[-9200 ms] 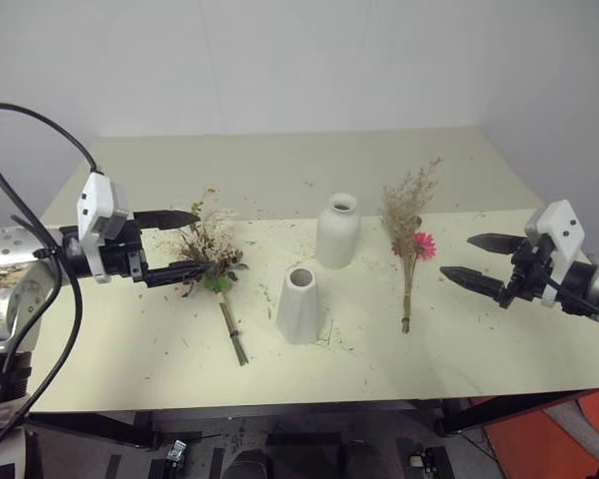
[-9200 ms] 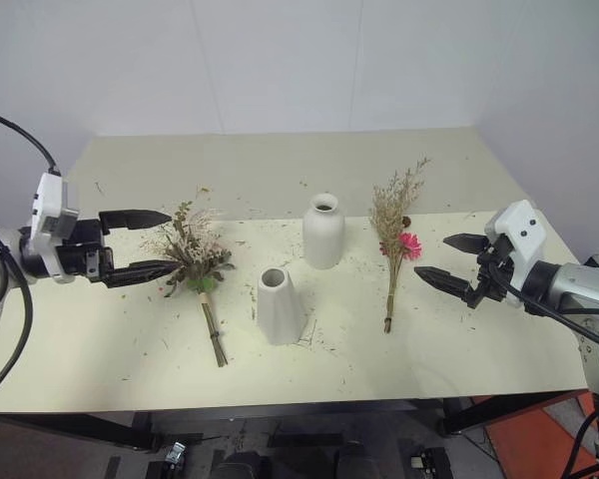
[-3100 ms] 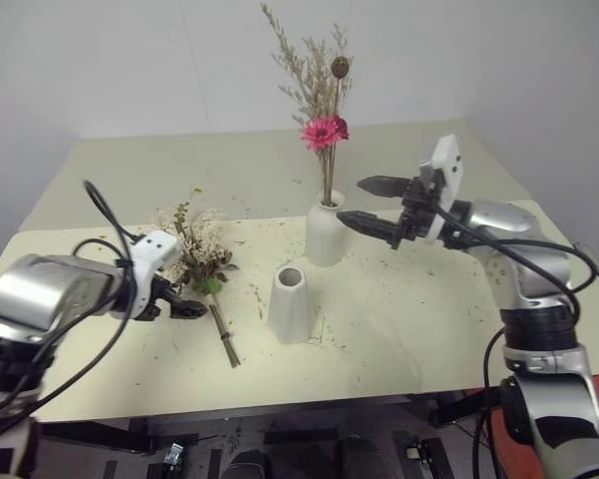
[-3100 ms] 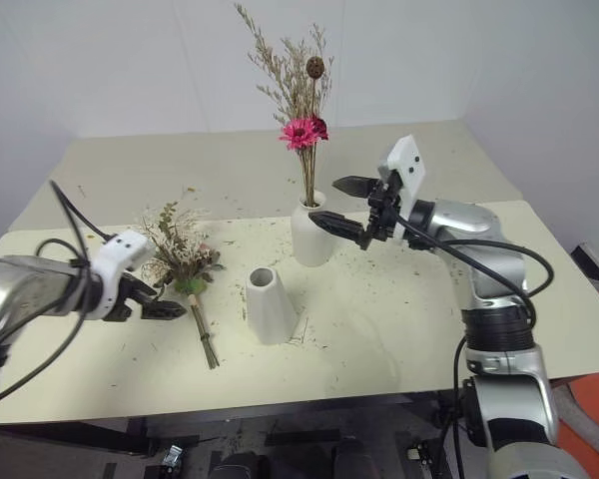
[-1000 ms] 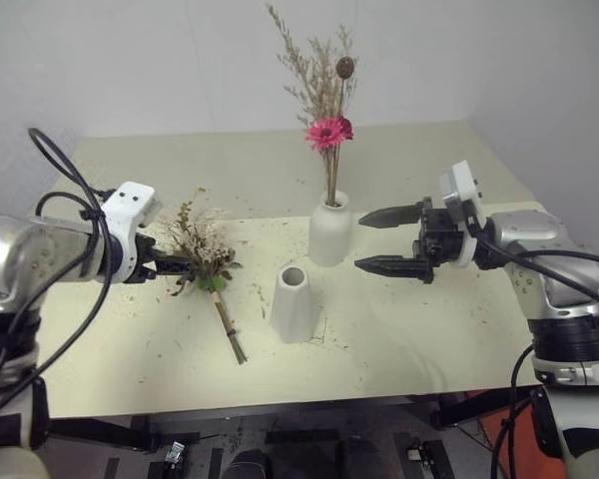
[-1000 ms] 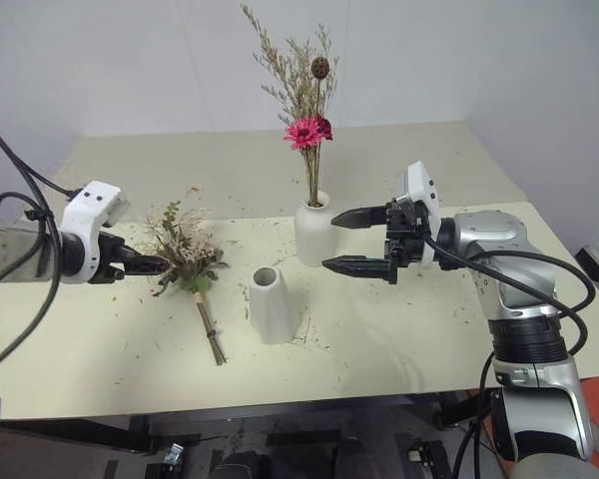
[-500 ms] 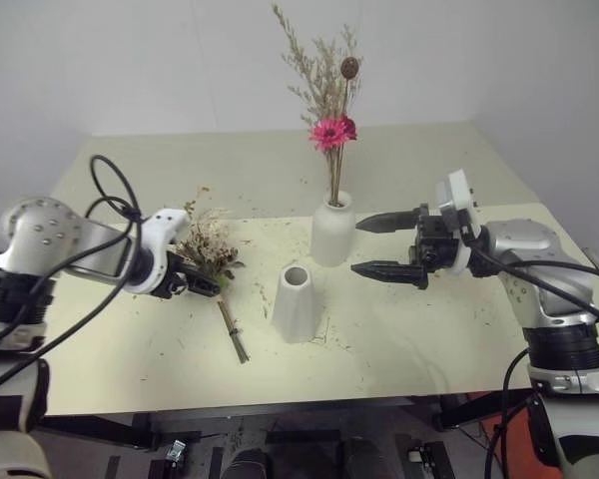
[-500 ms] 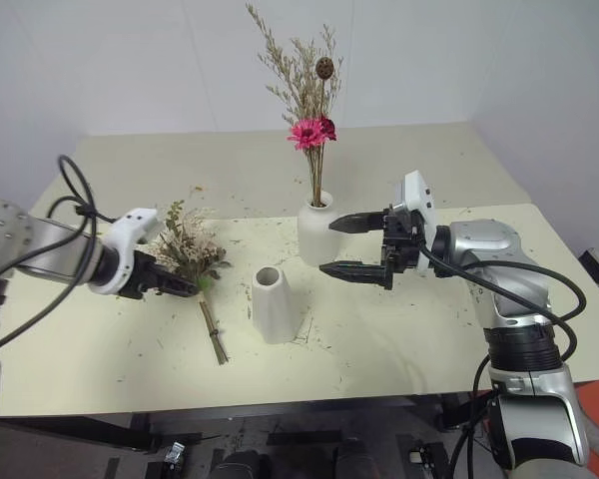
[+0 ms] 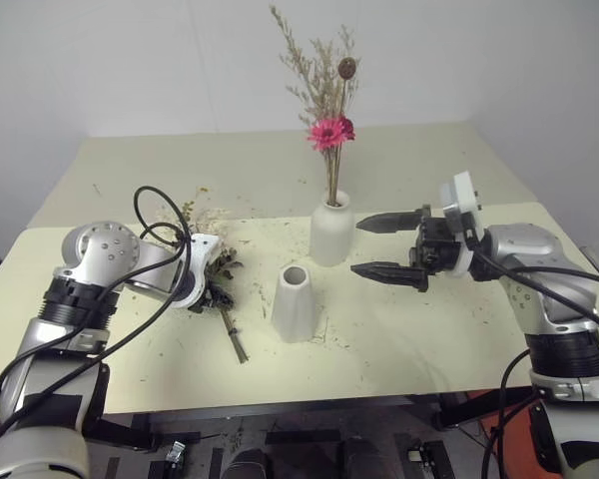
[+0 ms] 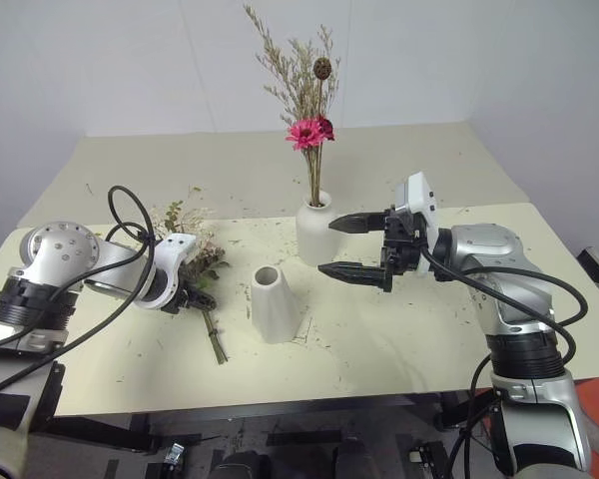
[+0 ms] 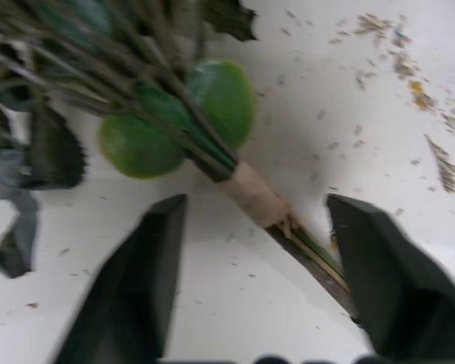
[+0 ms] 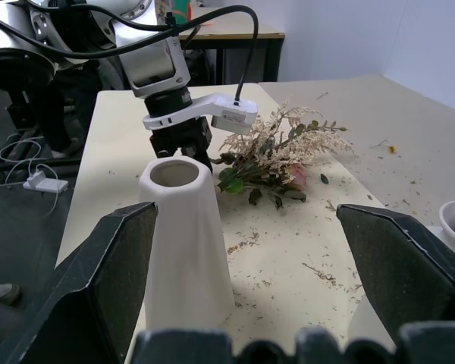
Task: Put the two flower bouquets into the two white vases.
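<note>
The cone vase (image 9: 297,302) stood empty near the front of the table (image 9: 399,339). Just left of it, the left gripper (image 11: 252,280) had its fingers apart around the taped stem of the leafy bunch (image 9: 212,269), which lay flat. Farther back, the right gripper (image 9: 387,246) hung wide open and empty beside the bottle vase (image 9: 330,230) holding the pink daisy bunch (image 9: 326,120).

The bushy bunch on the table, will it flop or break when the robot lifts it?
The bushy bunch is probably light. Its taped stems look stiff enough to lift as one, but the dry tips likely shed, judging by crumbs on the table.
</note>
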Controlling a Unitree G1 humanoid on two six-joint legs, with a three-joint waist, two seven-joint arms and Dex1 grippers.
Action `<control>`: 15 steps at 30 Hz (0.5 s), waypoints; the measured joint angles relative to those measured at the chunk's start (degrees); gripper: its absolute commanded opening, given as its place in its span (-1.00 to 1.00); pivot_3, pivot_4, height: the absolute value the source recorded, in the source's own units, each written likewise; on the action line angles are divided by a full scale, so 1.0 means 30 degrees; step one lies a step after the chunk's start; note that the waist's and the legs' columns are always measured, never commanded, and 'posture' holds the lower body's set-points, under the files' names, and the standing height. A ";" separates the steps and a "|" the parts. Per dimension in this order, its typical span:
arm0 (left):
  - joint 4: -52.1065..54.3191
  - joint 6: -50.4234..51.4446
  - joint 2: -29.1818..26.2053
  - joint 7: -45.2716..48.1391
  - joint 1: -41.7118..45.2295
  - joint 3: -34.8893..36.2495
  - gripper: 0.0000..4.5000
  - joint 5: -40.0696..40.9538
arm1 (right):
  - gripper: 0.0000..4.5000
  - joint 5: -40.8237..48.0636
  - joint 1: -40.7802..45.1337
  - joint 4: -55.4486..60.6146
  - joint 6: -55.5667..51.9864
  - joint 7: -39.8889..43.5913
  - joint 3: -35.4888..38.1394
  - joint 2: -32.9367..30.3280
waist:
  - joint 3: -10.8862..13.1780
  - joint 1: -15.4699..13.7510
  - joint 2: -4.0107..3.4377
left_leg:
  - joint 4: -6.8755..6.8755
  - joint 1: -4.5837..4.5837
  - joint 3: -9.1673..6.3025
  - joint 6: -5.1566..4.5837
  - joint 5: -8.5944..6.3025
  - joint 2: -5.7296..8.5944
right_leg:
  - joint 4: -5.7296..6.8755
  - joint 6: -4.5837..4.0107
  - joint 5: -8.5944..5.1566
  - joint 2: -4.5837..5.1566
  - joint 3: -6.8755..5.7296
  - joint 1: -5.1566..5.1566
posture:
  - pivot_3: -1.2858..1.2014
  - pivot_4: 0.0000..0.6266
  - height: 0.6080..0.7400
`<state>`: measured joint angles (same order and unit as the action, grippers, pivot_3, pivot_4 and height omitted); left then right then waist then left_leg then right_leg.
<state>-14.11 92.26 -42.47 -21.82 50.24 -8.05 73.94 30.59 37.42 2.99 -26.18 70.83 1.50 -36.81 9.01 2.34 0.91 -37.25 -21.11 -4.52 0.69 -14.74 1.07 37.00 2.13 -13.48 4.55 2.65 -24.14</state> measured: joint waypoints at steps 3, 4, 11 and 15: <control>0.0006 0.0000 0.0099 -0.0044 -0.0178 0.0293 -0.49 -0.0363 | 1.00 0.0009 -0.0067 0.0000 -0.0001 -0.0005 0.0001 -0.0100 | 0.0000 0.0004 0.0000 | 0.0000 -0.0004 0.0001 0.0002 0.0001 0.0000 | -0.0003 0.0000 0.0000 0.0002 -0.0001 -0.0001 | 0.03 -0.52 1.00; 0.0006 0.0000 0.0181 -0.0061 -0.0267 0.0485 -0.62 -0.0505 | 1.00 0.0010 -0.0071 0.0000 -0.0001 -0.0005 0.0001 -0.0132 | 0.0000 0.0002 0.0000 | 0.0000 -0.0005 0.0001 0.0004 0.0002 0.0000 | -0.0005 0.0000 0.0000 0.0003 -0.0001 -0.0001 | 0.03 -0.52 1.00; 0.0758 -0.0022 0.0348 0.0242 -0.0810 0.2108 -0.95 -0.1539 | 1.00 0.0047 -0.0070 -0.0001 -0.0004 0.0013 0.0007 -0.0183 | 0.0000 0.0032 0.0002 | 0.0003 -0.0005 0.0002 0.0011 0.0006 -0.0001 | -0.0003 0.0000 0.0000 0.0001 -0.0001 -0.0006 | 0.03 -0.52 1.00; 0.2761 -0.1423 -0.0381 0.2226 -0.1268 0.3453 -0.95 -0.3403 | 1.00 0.0087 -0.0071 -0.0002 -0.0007 0.0047 0.0014 -0.0246 | 0.0000 0.0019 0.0002 | 0.0010 -0.0009 0.0004 0.0026 0.0015 -0.0002 | -0.0013 -0.0001 0.0000 0.0001 -0.0004 -0.0007 | 0.03 -0.52 1.00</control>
<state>-5.83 87.99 -43.61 -15.14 46.44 2.31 63.72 30.86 37.21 2.99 -26.20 70.97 1.54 -37.55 9.01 2.39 0.92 -37.22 -21.14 -4.51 0.77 -14.70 1.07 36.96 2.12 -13.48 4.55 2.64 -24.16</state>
